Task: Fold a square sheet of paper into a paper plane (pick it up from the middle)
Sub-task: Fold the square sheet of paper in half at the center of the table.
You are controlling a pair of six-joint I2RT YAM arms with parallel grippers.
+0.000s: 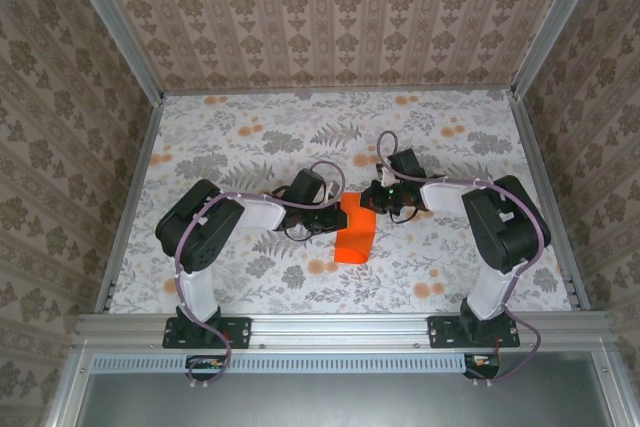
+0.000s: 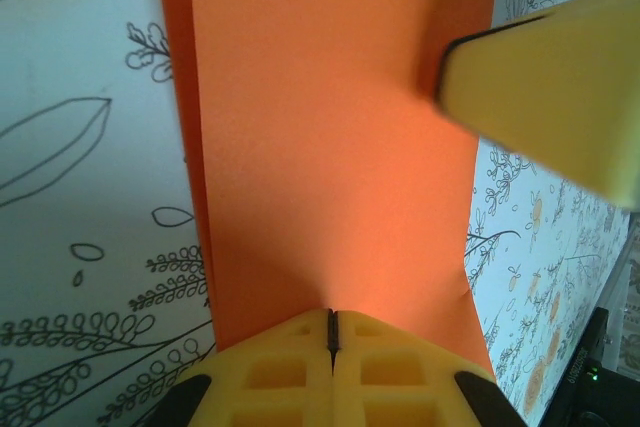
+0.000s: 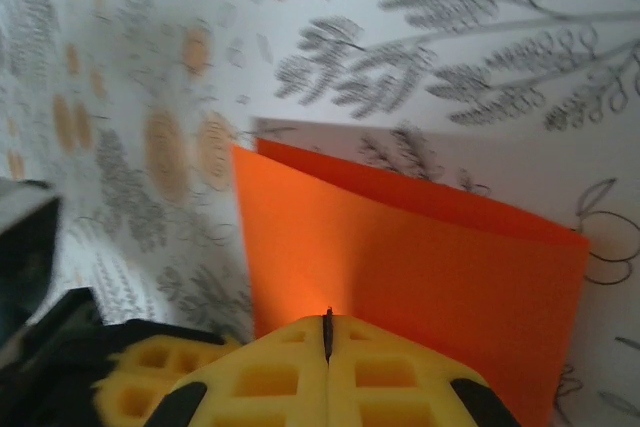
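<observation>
Folded square sheet of paper in left gripper and right gripper

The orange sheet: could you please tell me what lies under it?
The flower-printed tabletop shows on both sides of the orange sheet; the patch directly beneath it is covered.

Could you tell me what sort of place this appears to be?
Probably a lab test booth, not a home: aluminium frame rails edge a floral-printed tabletop, damask-patterned wall panels box it in, and two black-and-white robot arms are bolted at its near edge.
</observation>
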